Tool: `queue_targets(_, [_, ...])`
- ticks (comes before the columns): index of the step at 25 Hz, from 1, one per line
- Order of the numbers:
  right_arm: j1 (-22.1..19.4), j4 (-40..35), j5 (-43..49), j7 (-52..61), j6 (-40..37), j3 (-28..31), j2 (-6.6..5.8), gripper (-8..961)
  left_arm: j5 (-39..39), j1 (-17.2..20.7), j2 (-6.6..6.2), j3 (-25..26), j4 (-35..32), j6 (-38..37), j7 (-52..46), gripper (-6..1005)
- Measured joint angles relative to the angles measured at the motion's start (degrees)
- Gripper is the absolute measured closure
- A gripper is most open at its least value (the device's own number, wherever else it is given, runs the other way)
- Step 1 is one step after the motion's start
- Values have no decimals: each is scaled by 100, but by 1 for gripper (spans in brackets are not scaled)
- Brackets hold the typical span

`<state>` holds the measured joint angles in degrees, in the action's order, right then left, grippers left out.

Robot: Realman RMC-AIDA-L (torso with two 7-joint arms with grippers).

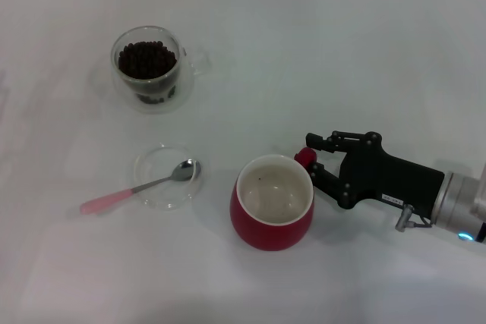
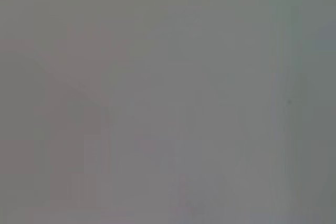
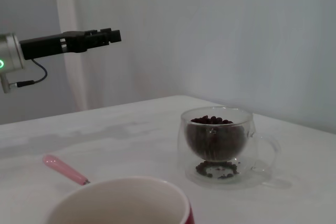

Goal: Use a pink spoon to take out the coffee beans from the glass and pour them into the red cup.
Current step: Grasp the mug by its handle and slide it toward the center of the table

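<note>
On a white desk [image 1: 319, 36], the right gripper [image 1: 313, 163] is letting go of the red cup's handle, its fingers opening. The red cup [image 1: 272, 212] stands near the front, nearly empty. The pink spoon [image 1: 140, 187] lies with its bowl in a shallow glass dish [image 1: 150, 158]. The glass [image 1: 149, 70], behind them, holds the coffee beans [image 1: 146, 58]. The left gripper [image 3: 107, 36] hangs raised above the desk; whether it is closed I cannot tell.

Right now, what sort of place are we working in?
Probably a lab or demo bench set up like a coffee corner: a plain white table against bare pale walls, holding only the glass of coffee beans, the pink spoon on a small glass dish, and the red cup.
</note>
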<state>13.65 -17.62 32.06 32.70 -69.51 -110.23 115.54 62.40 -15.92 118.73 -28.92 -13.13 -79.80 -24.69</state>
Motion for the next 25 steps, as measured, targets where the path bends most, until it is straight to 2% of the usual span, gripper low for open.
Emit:
queue_targets(8, [-50, 47, -6, -1, -167, 34, -93, 601, 3, 20, -1, 1, -57, -2, -9, 406])
queue_targets(16, [-254, 124, 9, -91, -487, 408, -220, 601, -1, 27, -8, 1, -77, -9, -6, 406])
queue_targets(22, [-286, 306, 9, -255, -466, 625, -192, 417, 7, -25, -9, 0, -77, -10, -4, 407])
queue_targets(25, [-259, 455, 2, -347, -462, 732, -177, 375, -9, -32, -8, 21, -76, -10, -1, 407])
